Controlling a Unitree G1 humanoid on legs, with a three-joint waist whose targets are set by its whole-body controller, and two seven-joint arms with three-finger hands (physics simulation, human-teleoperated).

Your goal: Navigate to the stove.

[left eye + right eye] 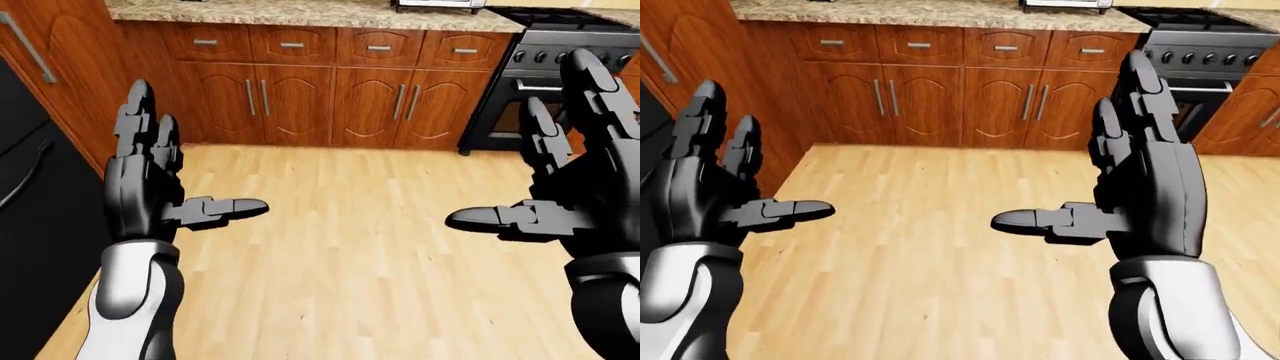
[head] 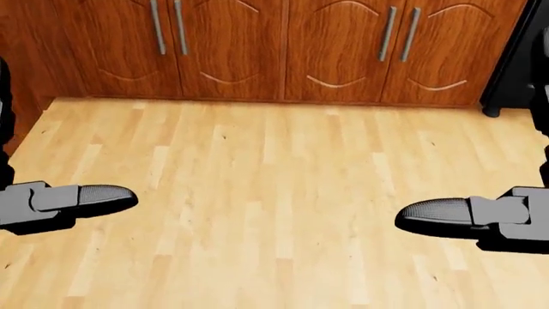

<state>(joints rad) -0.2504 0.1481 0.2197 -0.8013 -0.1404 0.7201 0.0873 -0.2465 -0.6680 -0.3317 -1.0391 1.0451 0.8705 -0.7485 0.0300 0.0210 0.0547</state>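
The black stove (image 1: 520,82) stands at the top right of the left-eye view, with knobs and an oven handle on its face; it also shows in the right-eye view (image 1: 1205,52). My left hand (image 1: 160,176) is raised at the left, fingers spread, open and empty. My right hand (image 1: 1110,180) is raised at the right, fingers spread, open and empty. Both hands are well short of the stove. In the head view only the thumbs (image 2: 94,198) show.
Wooden base cabinets (image 1: 300,97) under a granite counter (image 1: 300,13) run along the top. A black appliance (image 1: 30,217) and a tall wooden cabinet (image 1: 50,52) stand at the left. Light wooden floor (image 1: 340,247) lies between me and the cabinets.
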